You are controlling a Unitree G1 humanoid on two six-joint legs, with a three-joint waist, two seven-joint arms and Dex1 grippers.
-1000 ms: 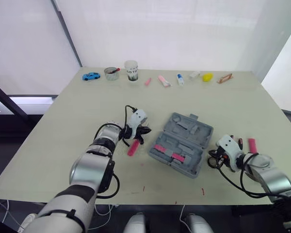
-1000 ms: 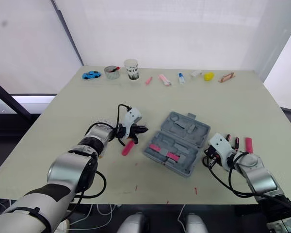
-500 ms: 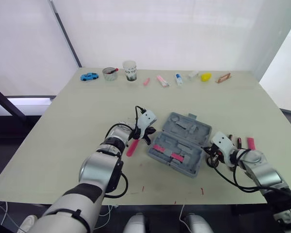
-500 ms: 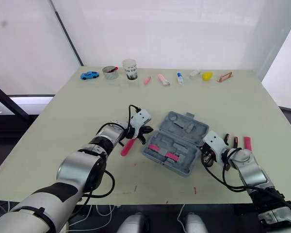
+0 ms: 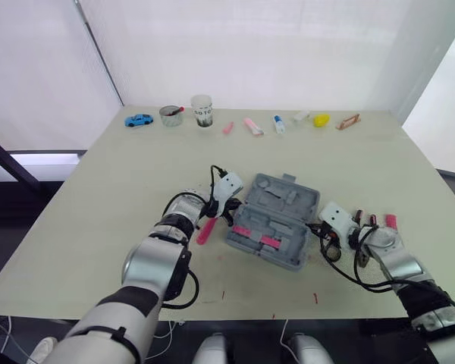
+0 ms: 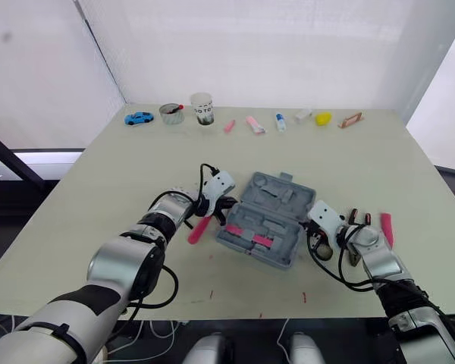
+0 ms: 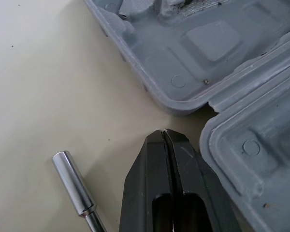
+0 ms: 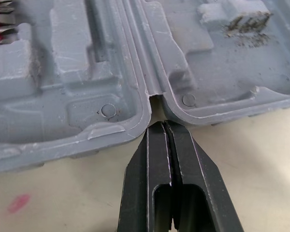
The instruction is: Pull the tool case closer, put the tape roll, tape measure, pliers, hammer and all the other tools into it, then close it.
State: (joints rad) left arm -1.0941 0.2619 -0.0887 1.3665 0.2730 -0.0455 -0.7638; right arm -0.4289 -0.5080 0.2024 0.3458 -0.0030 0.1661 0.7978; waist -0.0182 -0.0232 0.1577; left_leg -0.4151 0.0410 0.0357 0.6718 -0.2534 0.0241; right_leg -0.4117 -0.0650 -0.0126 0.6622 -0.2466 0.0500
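Note:
The grey tool case lies open in the middle of the table, with pink-handled tools in its near half. My left gripper is shut, its tip against the case's left side where the two halves meet. My right gripper is also shut, its tip touching the hinge notch on the case's right side. A pink-handled screwdriver lies left of the case, its metal shaft beside my left gripper. Red-handled pliers and a pink tool lie to the right.
Along the table's far edge stand a blue toy car, a small bowl, a paper cup, several small pink, white and yellow items and a brown piece.
My right gripper has moved left against the case's right side. The case has slid and turned slightly to the left. The left gripper has moved right to the case's left edge.

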